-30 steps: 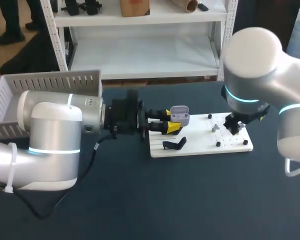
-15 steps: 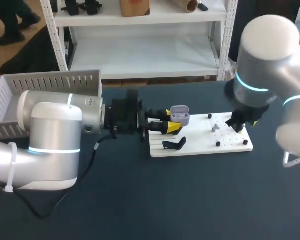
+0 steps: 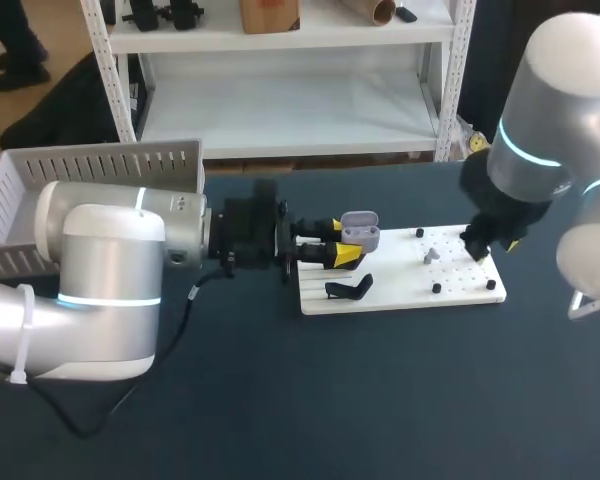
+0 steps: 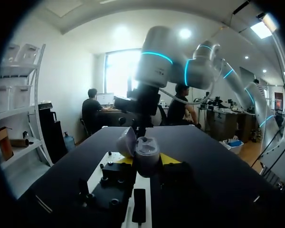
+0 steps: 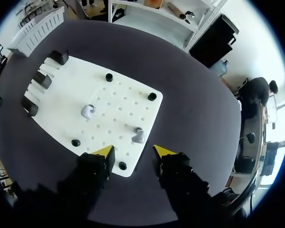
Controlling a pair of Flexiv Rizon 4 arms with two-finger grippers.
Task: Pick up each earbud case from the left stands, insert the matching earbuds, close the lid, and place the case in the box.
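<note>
Dark tabletop carried one white board [image 3: 400, 290] at centre right of the head view, with one white box [image 3: 100, 165] at upper left. On the board we counted three black stands [image 5: 42, 79], four black pegs [image 5: 152, 96] and two grey earbuds [image 5: 88, 112]. Our left gripper [image 3: 338, 242] clasped the single open earbud case [image 3: 360, 230] over the board's left end. Our right gripper [image 5: 134, 151] hung with fingers spread and empty, one earbud just ahead of them.

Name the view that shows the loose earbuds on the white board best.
Right wrist view: both earbuds lie unblocked ahead of its pincer. Head view shows one earbud as a speck; left wrist view shows none.
</note>
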